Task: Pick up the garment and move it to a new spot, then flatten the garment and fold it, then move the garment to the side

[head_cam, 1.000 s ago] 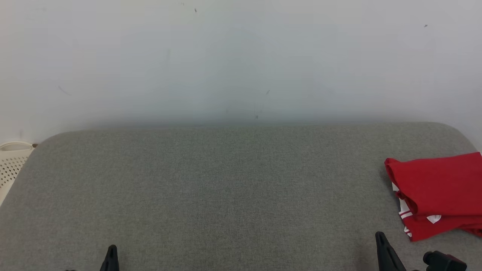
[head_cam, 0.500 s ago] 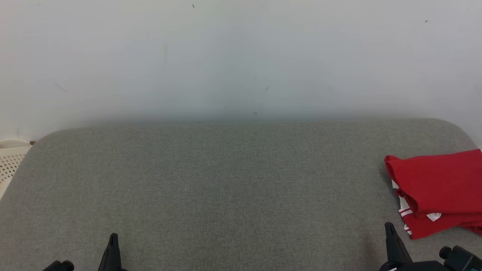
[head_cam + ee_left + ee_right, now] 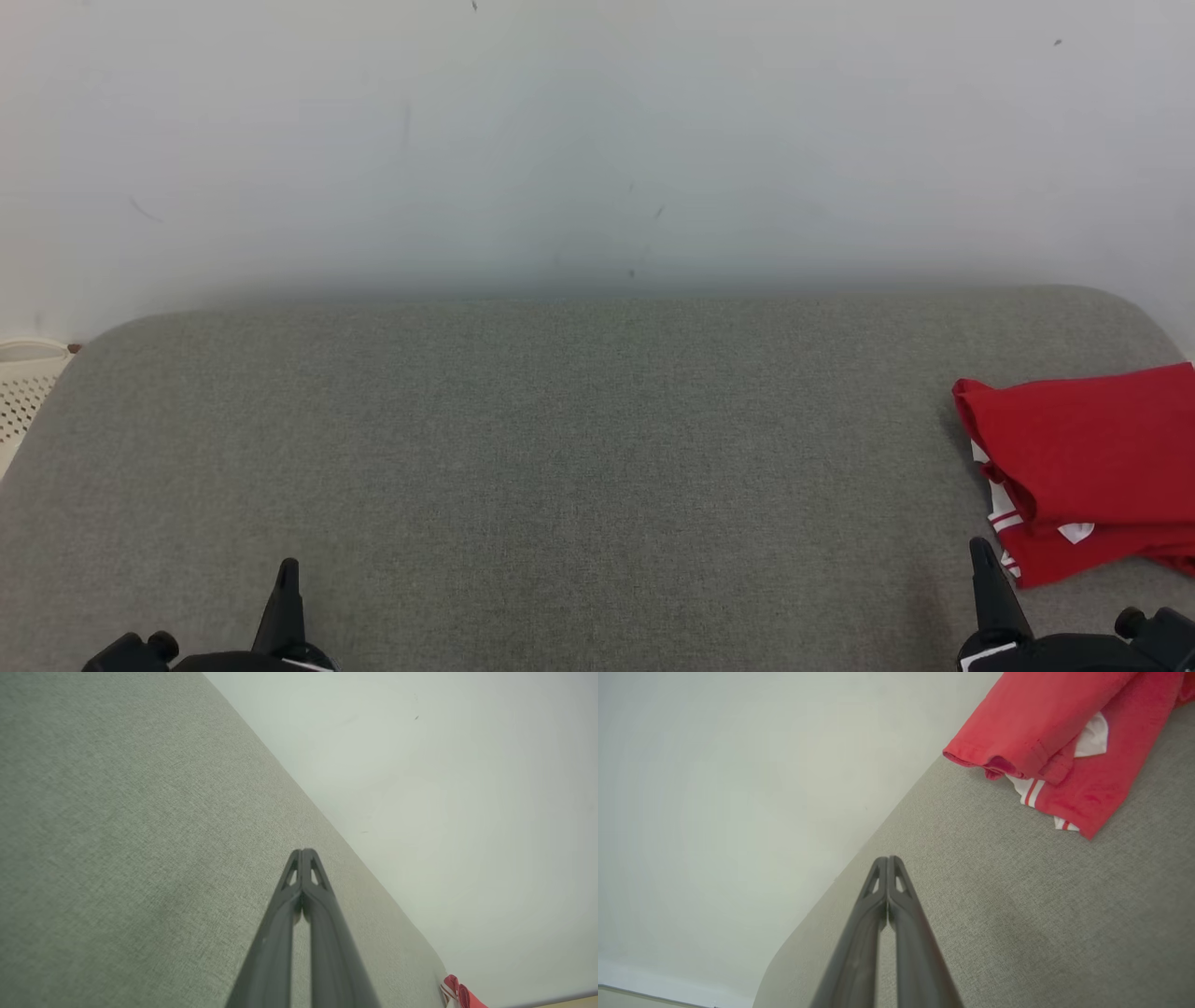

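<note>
The garment (image 3: 1088, 467) is red with white striped trim and lies folded at the right edge of the grey padded surface (image 3: 579, 448). It also appears in the right wrist view (image 3: 1069, 742) at the top right, and as a red corner (image 3: 455, 991) in the left wrist view. My right gripper (image 3: 980, 551) is shut and empty, its tip just left of the garment's near corner, apart from it (image 3: 888, 858). My left gripper (image 3: 288, 567) is shut and empty at the lower left, over bare fabric (image 3: 302, 850).
A pale wall (image 3: 597, 140) rises right behind the padded surface. A white perforated basket (image 3: 23, 392) stands off the surface's far left corner. The surface has rounded corners at the back left and back right.
The head camera has tilted, so the whole scene sits slightly higher. Both grippers reach further up the picture than before. The garment lies as it did.
</note>
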Motion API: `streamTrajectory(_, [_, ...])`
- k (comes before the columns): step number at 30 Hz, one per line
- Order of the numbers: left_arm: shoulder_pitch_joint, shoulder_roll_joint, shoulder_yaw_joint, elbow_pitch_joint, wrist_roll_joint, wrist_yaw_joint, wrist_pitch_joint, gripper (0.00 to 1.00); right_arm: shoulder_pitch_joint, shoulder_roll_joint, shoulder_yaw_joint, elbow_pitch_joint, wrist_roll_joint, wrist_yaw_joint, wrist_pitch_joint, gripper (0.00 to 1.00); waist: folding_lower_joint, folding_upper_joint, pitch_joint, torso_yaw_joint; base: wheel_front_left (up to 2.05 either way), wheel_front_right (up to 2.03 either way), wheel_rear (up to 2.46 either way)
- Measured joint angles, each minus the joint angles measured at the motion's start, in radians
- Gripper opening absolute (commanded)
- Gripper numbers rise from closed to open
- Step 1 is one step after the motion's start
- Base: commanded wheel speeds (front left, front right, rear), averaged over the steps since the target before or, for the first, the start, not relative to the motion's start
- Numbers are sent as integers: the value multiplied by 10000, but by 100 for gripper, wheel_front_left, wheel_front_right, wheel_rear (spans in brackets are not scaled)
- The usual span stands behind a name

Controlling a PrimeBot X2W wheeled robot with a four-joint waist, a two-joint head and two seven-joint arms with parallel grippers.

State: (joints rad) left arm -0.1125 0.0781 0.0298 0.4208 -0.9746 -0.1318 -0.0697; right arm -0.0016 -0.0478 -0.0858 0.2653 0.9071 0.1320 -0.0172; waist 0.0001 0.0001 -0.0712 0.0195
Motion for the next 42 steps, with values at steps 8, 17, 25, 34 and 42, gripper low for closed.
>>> streamTrajectory(8, [-183,-27,6,-42,-832,2,224,0,-155,0,-148,-44,943,-2,171,0,0,0,69,-19,0,0,0])
streamTrajectory(17, [-369,-65,13,-82,-1668,2,499,0,-249,-2,-305,-90,1866,-2,347,0,0,0,148,-41,0,0,0])
streamTrajectory(25, [-541,-94,19,-109,-2443,2,713,0,-398,-4,-430,-119,2671,-2,466,0,0,0,217,-60,0,0,0])
streamTrajectory(34, [-726,-123,27,-153,-3204,2,940,0,-472,-4,-564,-142,3490,-2,623,0,0,0,295,-82,0,0,0])
streamTrajectory(42, [-848,-159,33,-178,-3871,4,1154,0,-600,-6,-688,-171,4238,-2,769,0,0,0,373,-104,0,0,0])
